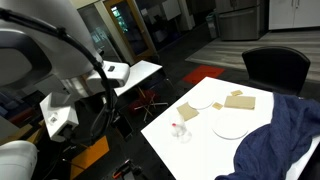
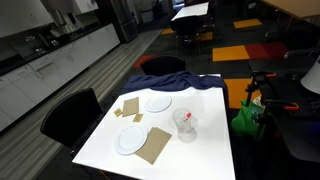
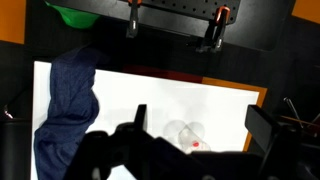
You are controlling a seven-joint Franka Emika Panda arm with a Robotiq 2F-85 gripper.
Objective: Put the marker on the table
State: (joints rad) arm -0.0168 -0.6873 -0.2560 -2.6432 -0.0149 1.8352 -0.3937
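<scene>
My gripper (image 3: pixel 200 128) hangs above the table (image 2: pixel 205 150), its two fingers spread wide and holding nothing. One marker (image 2: pixel 184 116) stands inside the one clear cup (image 2: pixel 186 126), near the table's middle. I count two white plates (image 2: pixel 158 103), four tan card pieces (image 2: pixel 155 146) and one dark blue cloth (image 2: pixel 190 84).

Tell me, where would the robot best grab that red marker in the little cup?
By its top end, coming straight down from above: the marker sits inside the clear cup, so the cup's wall likely blocks a sideways approach.
</scene>
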